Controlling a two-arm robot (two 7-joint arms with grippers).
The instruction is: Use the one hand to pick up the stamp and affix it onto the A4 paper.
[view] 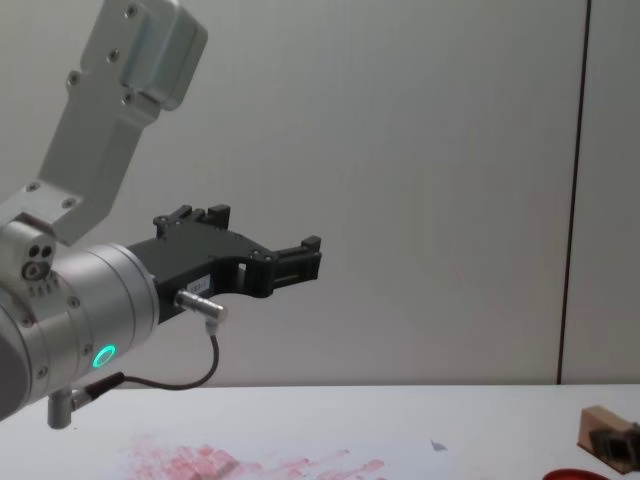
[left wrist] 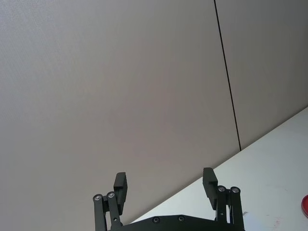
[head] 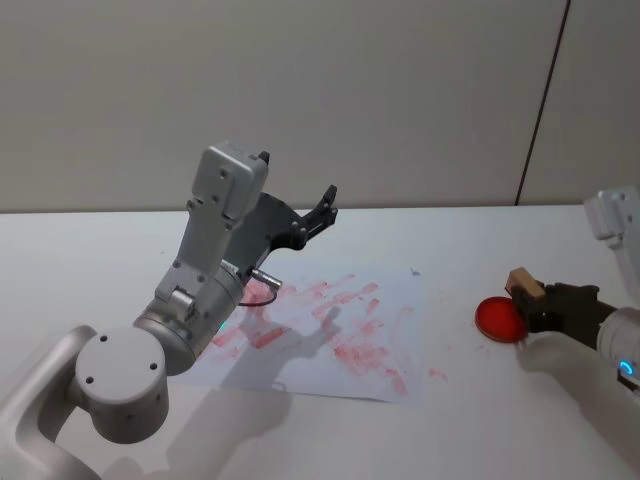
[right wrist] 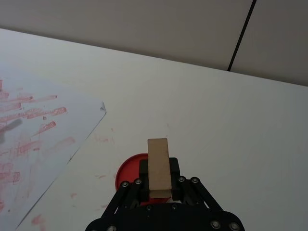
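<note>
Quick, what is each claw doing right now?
Left gripper: open, empty, raised above the paper.
Right gripper: shut on the stamp, over the red ink pad.

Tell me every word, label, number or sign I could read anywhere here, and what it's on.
No readable text anywhere.
A4 paper: pink-red stamp prints, smeared blotches, no letters legible.
Left end effector: a small white label on its black body, too small to read.
Stamp, held in the right end effector: plain wood.
</note>
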